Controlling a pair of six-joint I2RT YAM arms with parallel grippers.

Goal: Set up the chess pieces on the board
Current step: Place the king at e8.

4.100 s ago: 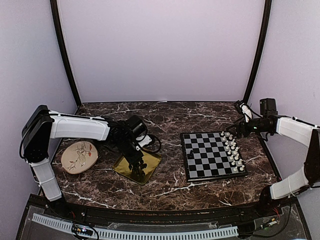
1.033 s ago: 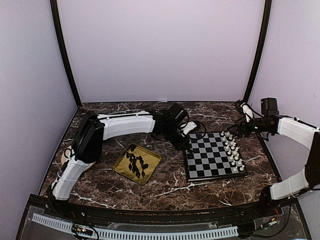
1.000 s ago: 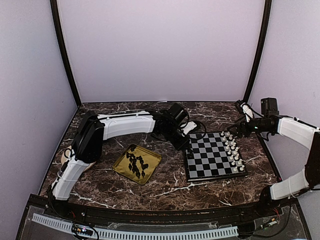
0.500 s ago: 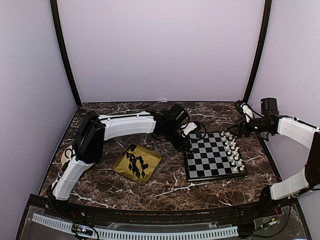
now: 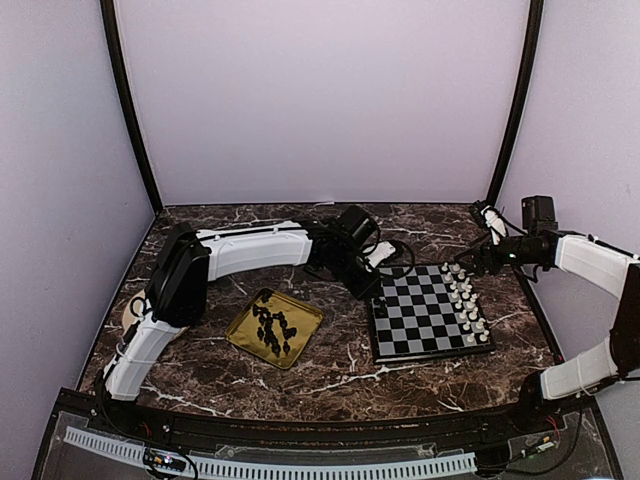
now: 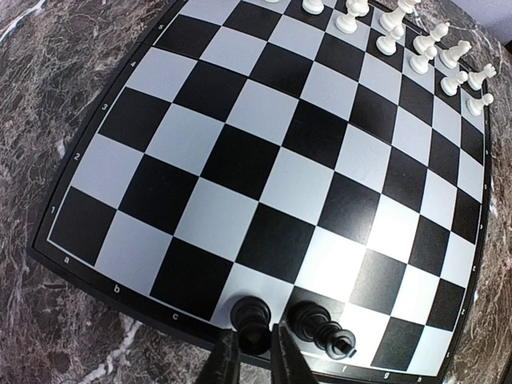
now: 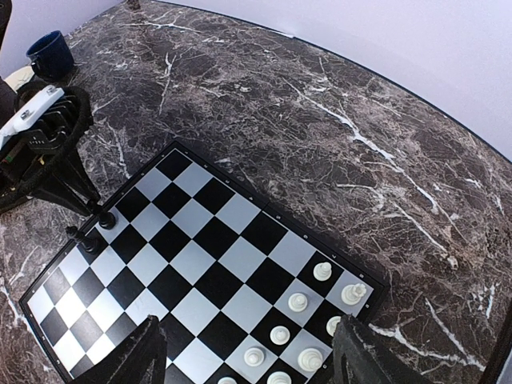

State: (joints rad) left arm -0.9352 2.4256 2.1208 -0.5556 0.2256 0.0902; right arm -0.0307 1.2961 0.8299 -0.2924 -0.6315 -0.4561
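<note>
You have the left gripper point(image 6: 254, 358) low at the board's point(image 6: 264, 188) left edge. Its fingers point(image 6: 228, 360) are drawn narrow, with 1 tip on each side of a black piece point(image 6: 251, 320); whether they press it or stand a hair clear I cannot tell. The piece stands upright on an edge-row square, just beside a 2nd black piece point(image 6: 322, 330). Check that it sits in the middle of its square, then part the fingers only a little and lift straight up, because a sideways exit would likely clip the neighbour. The right gripper point(image 7: 248, 352) hangs spread wide and empty above the opposite end, so leave it be. The board lies flat, right of centre on the table point(image 5: 400, 225). White pieces point(image 6: 416, 44) stand in 2 rows along its right edge, and the other black pieces point(image 5: 272, 330) lie heaped in the tray point(image 5: 238, 335) to its left.
</note>
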